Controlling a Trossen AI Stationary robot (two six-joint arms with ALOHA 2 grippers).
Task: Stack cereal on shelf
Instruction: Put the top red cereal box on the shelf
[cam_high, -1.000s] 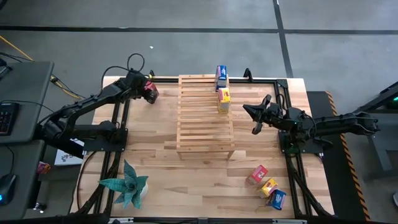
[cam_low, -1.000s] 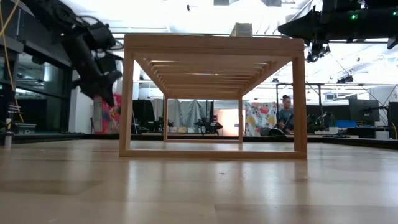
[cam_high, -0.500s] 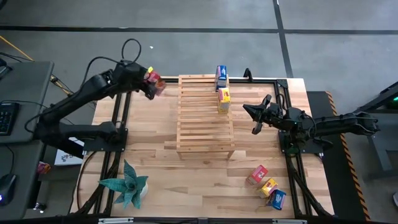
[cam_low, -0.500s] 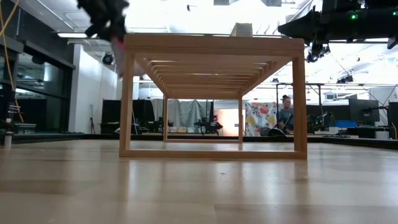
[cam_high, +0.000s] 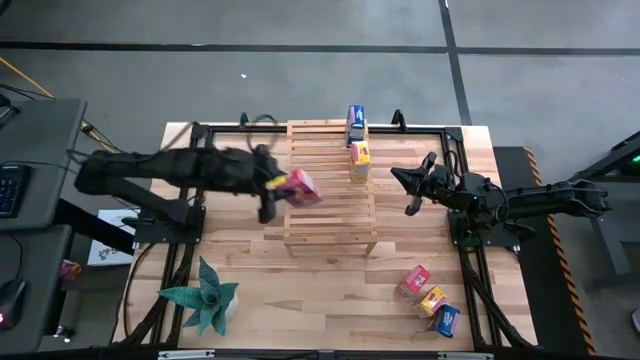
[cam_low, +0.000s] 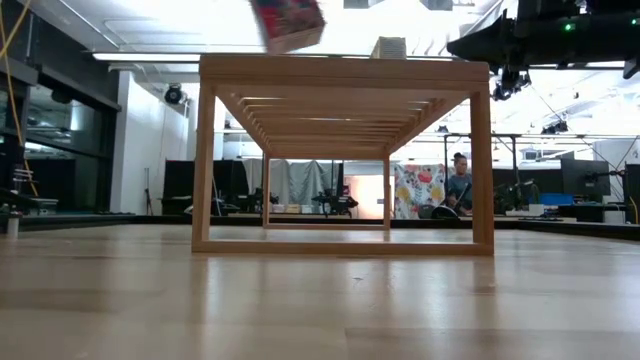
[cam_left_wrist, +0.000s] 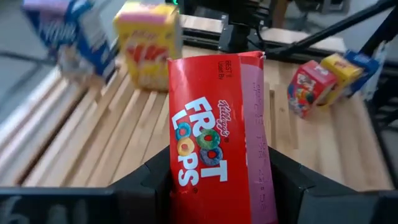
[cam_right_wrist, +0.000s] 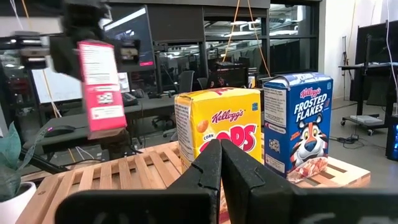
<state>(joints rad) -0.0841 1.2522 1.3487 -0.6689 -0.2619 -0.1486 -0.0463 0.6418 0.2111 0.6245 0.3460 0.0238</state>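
Left hand (cam_high: 278, 190) grips a red box (cam_high: 301, 187) above the shelf (cam_high: 330, 215), over its left edge. Right hand (cam_high: 408, 190), fingers pressed shut on nothing, waits off the shelf's right side. Blue box (cam_high: 355, 122) and yellow box (cam_high: 360, 160) stand on the shelf; three boxes (cam_high: 430, 297) lie on the counter (cam_high: 320, 290).

A grey floor (cam_high: 300, 80) with dark seams surrounded the wooden worktop (cam_high: 330, 290). Beyond, dark windows (cam_low: 60, 140) and bright ceiling lights (cam_low: 140, 57) showed. A seated person (cam_low: 459, 188) was far off.

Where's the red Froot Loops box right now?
In the high view, the red box is held in the left gripper over the shelf's left edge, short of the yellow box.
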